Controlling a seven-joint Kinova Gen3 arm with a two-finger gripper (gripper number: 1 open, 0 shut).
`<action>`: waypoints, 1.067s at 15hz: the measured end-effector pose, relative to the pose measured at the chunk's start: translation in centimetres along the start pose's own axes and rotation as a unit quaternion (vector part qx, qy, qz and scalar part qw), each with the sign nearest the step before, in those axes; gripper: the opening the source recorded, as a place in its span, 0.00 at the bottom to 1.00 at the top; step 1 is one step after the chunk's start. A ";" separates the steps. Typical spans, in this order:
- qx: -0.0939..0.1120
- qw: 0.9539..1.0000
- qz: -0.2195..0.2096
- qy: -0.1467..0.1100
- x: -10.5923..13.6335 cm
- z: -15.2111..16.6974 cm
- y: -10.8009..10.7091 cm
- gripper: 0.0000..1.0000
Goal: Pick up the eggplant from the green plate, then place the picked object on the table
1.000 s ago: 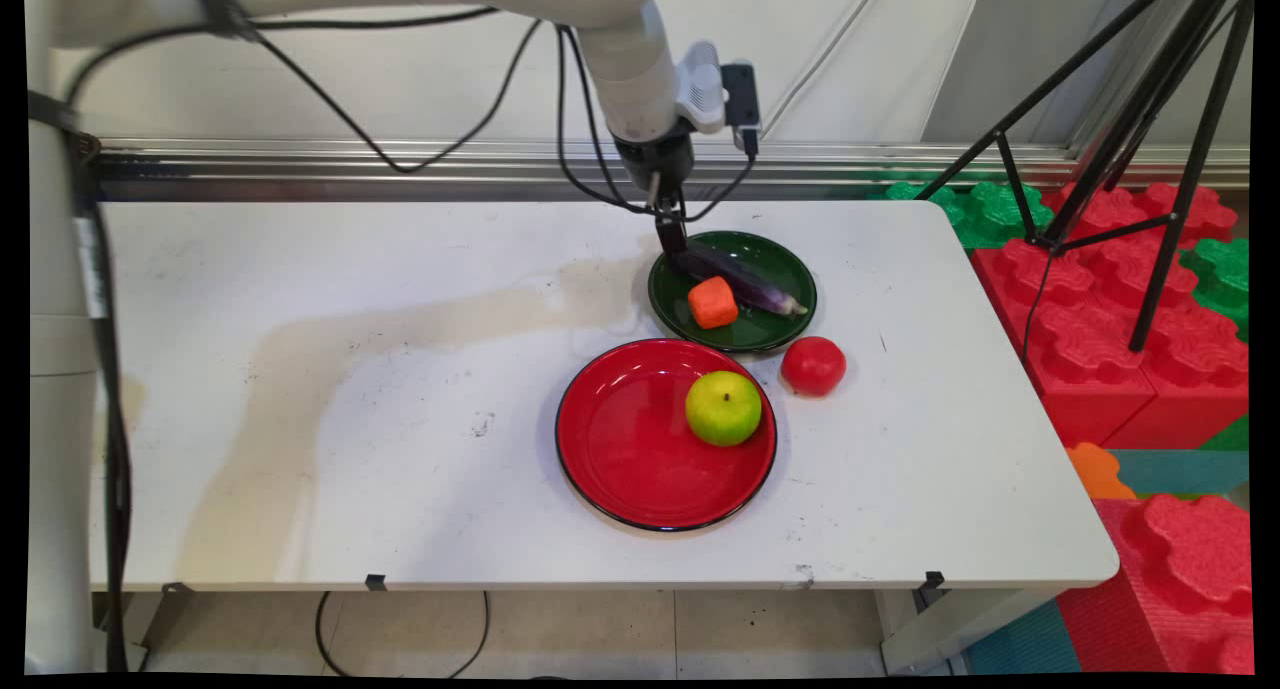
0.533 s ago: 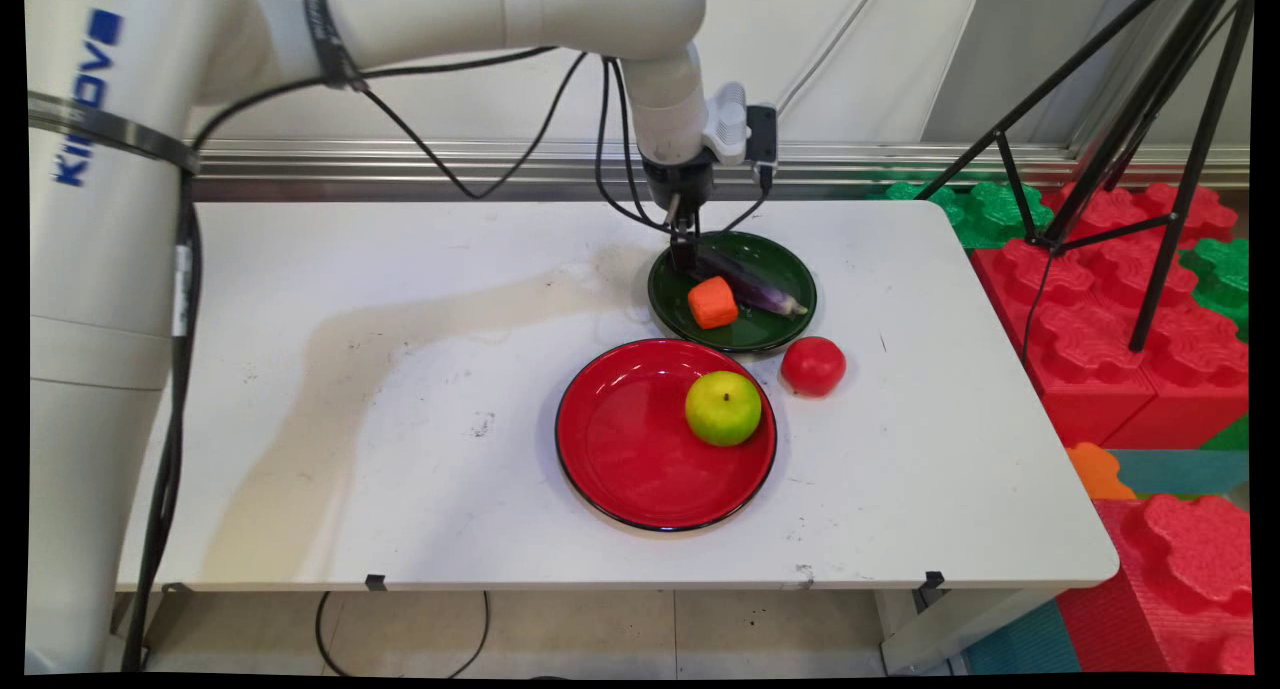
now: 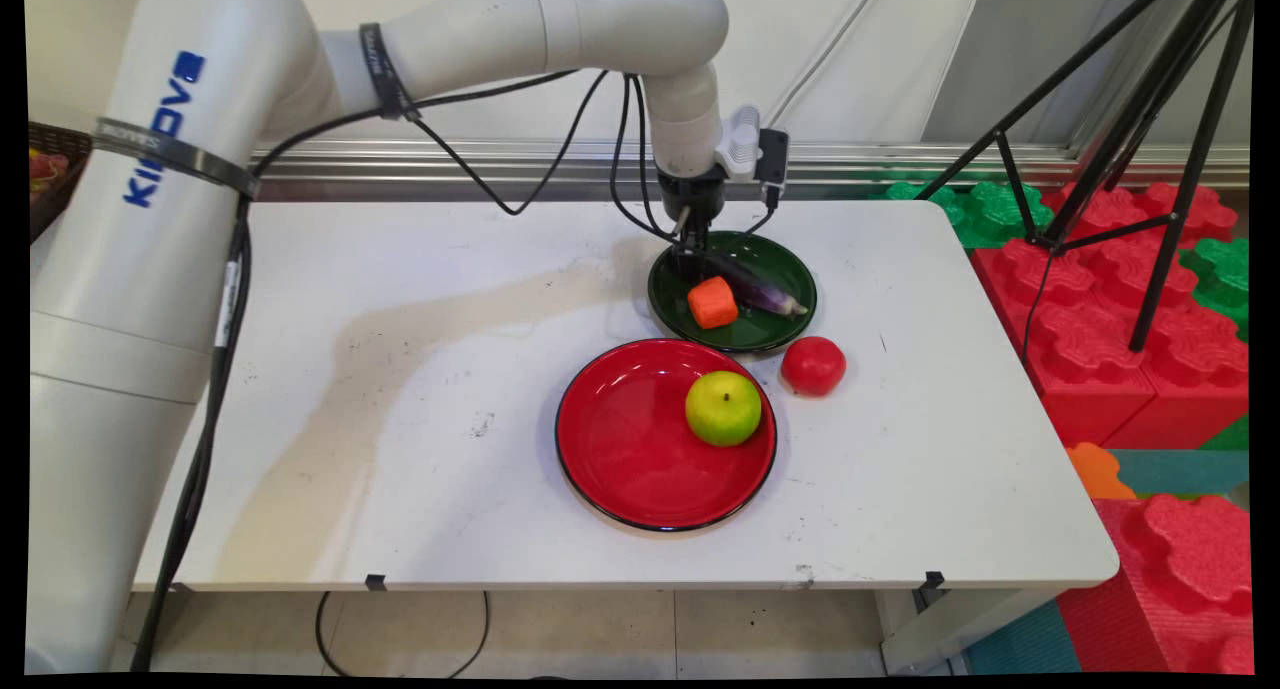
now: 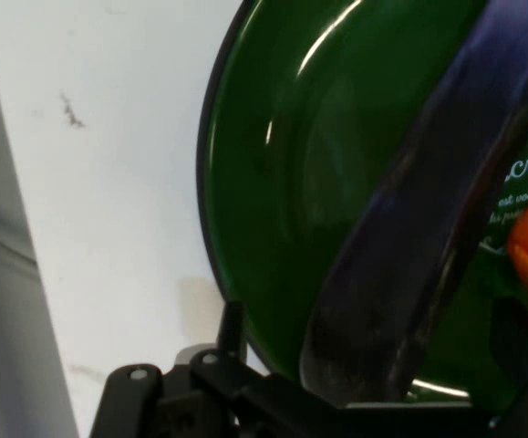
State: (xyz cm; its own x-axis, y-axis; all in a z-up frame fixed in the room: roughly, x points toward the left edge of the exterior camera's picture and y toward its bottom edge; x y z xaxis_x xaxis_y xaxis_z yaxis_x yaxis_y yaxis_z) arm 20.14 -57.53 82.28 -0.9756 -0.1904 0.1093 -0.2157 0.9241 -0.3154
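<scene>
Your end effector [image 3: 692,261] is down at the left end of the purple eggplant [image 3: 752,285], inside the green plate [image 3: 775,259]. In the hand view the eggplant [image 4: 409,246] runs right up to the black linkage at the bottom edge, but the fingertips are apart, not clamped on it. The eggplant lies slantwise across the green plate [image 4: 273,182], and an orange cube-shaped piece [image 3: 713,302] sits in the same plate, touching or just beside the eggplant's near side. A red tomato [image 3: 813,365] rests on the bench [image 3: 400,419] just beside the green plate's near right rim. Nearer to you, a red plate [image 3: 620,439] holds a green apple [image 3: 723,407] by its right edge.
</scene>
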 end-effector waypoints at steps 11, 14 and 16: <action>-0.022 0.999 0.036 0.001 0.5 1.4 -0.6 0.00; -0.021 0.999 0.042 0.001 0.3 0.8 -0.6 0.00; -0.019 0.999 0.045 0.001 0.0 0.1 -0.5 0.00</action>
State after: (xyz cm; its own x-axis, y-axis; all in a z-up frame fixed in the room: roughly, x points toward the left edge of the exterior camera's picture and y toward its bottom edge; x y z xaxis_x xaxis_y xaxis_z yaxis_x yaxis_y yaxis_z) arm 20.26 -58.04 82.35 -0.9910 -0.1051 0.0833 -0.1250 0.9492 -0.2887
